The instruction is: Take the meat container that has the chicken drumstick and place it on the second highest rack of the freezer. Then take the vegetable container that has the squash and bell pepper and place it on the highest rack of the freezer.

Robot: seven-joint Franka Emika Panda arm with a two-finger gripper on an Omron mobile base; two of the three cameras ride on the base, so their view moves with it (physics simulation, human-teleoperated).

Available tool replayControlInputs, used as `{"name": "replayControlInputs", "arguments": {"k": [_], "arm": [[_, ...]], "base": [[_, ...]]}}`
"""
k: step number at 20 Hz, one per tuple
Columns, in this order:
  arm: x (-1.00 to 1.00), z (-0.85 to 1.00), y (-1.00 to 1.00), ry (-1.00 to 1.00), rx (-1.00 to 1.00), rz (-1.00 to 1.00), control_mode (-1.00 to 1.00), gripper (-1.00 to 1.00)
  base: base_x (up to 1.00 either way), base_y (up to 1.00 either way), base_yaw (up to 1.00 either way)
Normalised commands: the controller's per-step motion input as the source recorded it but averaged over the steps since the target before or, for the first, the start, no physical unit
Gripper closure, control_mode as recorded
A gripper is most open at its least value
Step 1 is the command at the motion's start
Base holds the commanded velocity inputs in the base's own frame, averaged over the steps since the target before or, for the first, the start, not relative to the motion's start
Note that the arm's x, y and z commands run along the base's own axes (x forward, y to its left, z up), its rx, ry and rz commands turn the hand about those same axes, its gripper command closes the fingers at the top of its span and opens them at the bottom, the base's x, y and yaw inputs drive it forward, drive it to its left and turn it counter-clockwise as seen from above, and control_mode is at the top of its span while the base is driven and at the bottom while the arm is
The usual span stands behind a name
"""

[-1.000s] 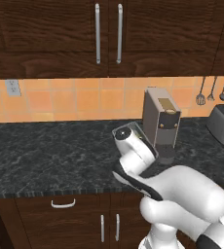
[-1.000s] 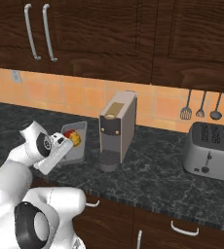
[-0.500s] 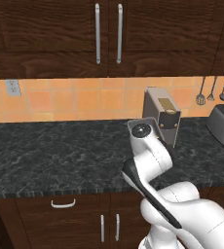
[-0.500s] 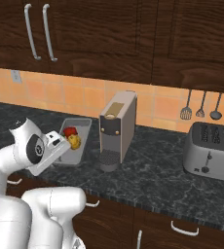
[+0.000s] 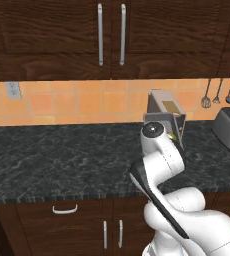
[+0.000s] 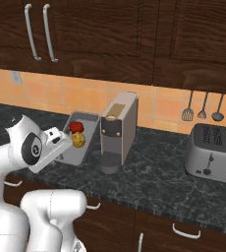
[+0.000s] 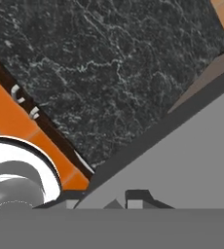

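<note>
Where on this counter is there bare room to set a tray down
The widest bare stretch is the dark counter left of the coffee machine, below the wall outlet. A smaller bare patch lies between the coffee machine and the toaster. It is crowded by the coffee machine's left side, where the vegetable container hangs tilted at the arm's hand.

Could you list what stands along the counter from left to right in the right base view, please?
Vegetable container with the bell pepper and squash → coffee machine → hanging utensils → toaster.

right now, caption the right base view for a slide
End effector lifts vegetable container with bell pepper and squash beside the coffee machine.
</note>
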Motion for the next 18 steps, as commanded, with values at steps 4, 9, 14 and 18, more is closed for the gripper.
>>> {"name": "replayControlInputs", "arguments": {"k": [4,9,14,18], "arm": [[0.0,0.0,0.02,0.0,-0.01,0.0,-1.0,1.0],[-0.12,0.0,0.0,-0.01,0.0,-0.07,1.0,1.0],[0.0,0.0,0.0,0.0,0.0,0.0,1.0,1.0],[0.0,0.0,0.0,0.0,0.0,0.0,1.0,1.0]], "base": [[0.0,0.0,0.0],[-0.15,0.0,-0.18],[-0.36,-0.07,-0.61],[-0.08,-0.26,-0.64]]}}
